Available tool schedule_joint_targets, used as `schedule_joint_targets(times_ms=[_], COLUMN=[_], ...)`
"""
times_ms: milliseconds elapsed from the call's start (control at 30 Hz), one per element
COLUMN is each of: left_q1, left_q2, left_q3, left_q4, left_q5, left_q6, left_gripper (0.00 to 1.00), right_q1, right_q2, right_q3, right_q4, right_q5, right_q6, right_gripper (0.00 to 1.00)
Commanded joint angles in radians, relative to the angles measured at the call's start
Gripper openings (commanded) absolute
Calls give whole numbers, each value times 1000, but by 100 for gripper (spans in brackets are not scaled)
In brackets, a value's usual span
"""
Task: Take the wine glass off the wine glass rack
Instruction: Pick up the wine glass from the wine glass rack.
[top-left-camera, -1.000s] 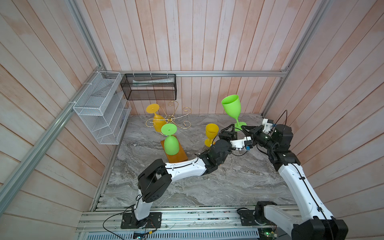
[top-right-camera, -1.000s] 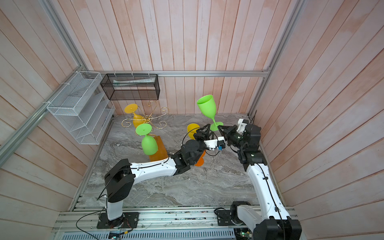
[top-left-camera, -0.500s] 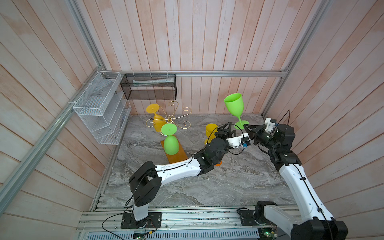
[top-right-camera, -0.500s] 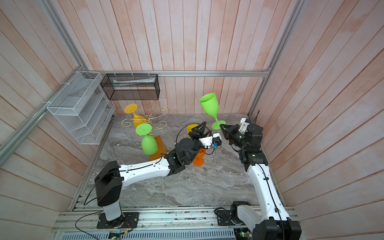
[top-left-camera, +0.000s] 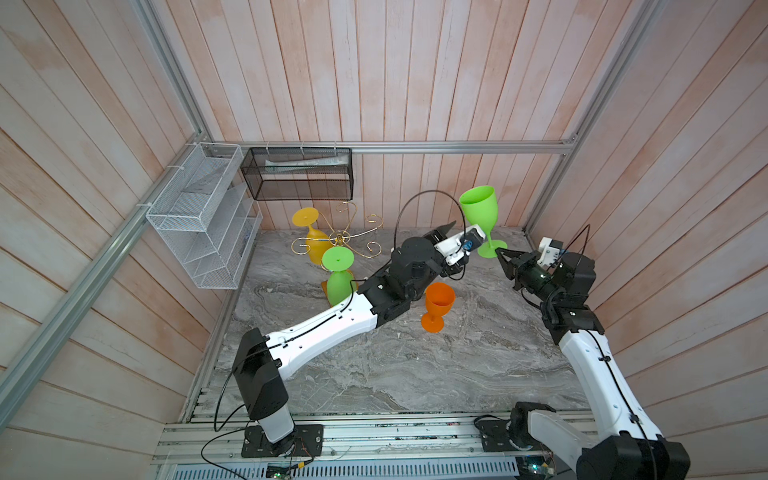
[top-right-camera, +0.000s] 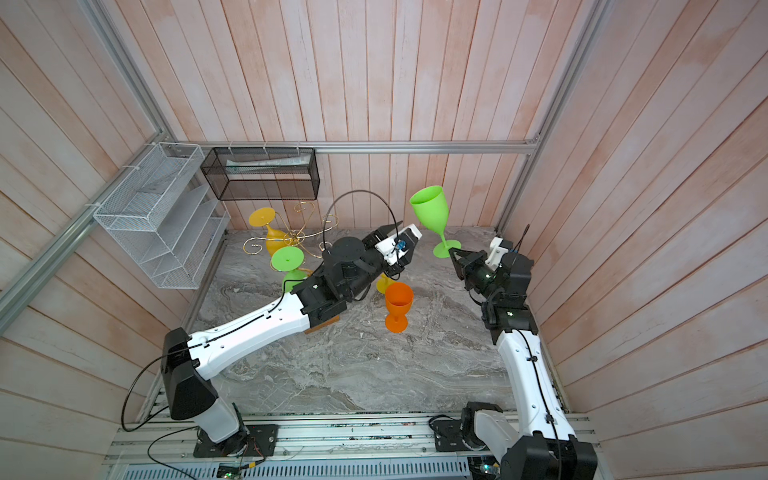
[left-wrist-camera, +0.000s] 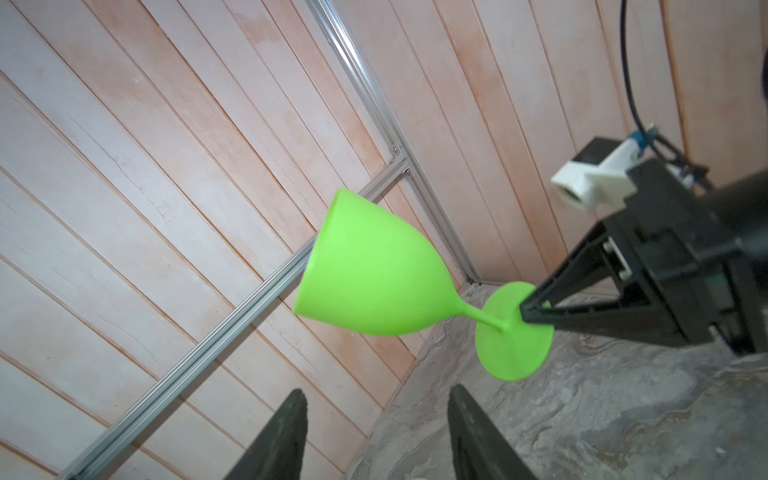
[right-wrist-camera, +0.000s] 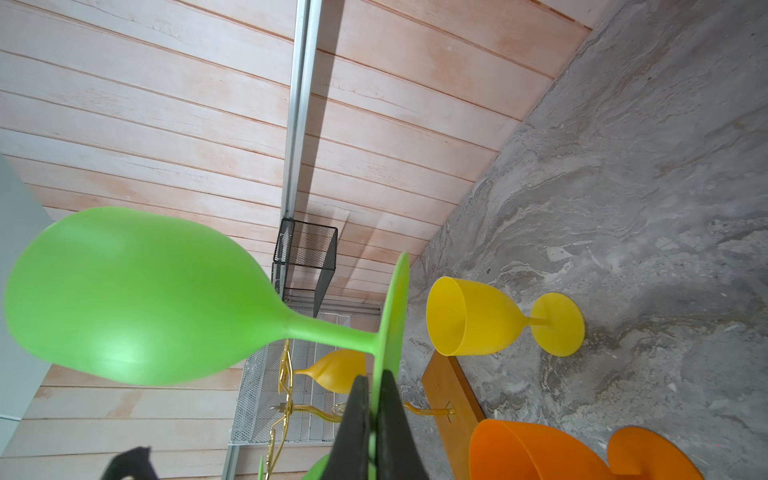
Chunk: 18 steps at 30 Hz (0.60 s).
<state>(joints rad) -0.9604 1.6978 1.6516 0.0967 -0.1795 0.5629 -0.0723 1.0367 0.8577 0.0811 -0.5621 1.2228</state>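
My right gripper (top-left-camera: 500, 251) is shut on the foot of a green wine glass (top-left-camera: 480, 212), holding it in the air, bowl up and tilted, near the back right corner. The right wrist view shows its fingertips (right-wrist-camera: 376, 376) pinching the foot's rim. My left gripper (left-wrist-camera: 376, 395) stands open just left of the held glass (left-wrist-camera: 365, 266), touching nothing. At the back left stands the gold wire wine glass rack (top-left-camera: 338, 237) on its amber wooden base (right-wrist-camera: 449, 390). Another green glass (top-left-camera: 338, 274) and a yellow one (top-left-camera: 311, 241) hang upside down from the rack.
An orange glass (top-left-camera: 438, 303) stands on the marble table just in front of the left forearm. A yellow glass (right-wrist-camera: 469, 320) stands behind that arm. A white wire shelf (top-left-camera: 199, 216) and a black mesh basket (top-left-camera: 299, 174) hang on the walls.
The right gripper has carried the green glass slightly to the right. The left arm has stretched out higher and its gripper has drawn away from the stem, uncovering the orange glass.
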Motion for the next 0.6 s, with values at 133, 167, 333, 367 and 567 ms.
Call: schedule_joint_targets(times_ms=[133,167,333,367,567], left_q1=[95,112,164,166,168], left_q2=[0,11,100,125,266], left_q3=[181,218,421,469,701], left_q4=[-264,-299,-483,-527,-724], left_q5=[334,387,548,568,648], left_q6=[-233,-257,-317,-316,-322], left_gripper=[55,53,51,51,51], right_q1=[-9,-9,-8,-9,-9], right_q2=[-41,-51,-72,-75,-85], right_q3=[-81,-97,-121,-125,-148], right_q4=[96,114,124,130,180], right_q5=[22,29,68,72,87], right_q6=[-120,-139,-245,-259,-281], right_gripper=[0,0,0,0,0])
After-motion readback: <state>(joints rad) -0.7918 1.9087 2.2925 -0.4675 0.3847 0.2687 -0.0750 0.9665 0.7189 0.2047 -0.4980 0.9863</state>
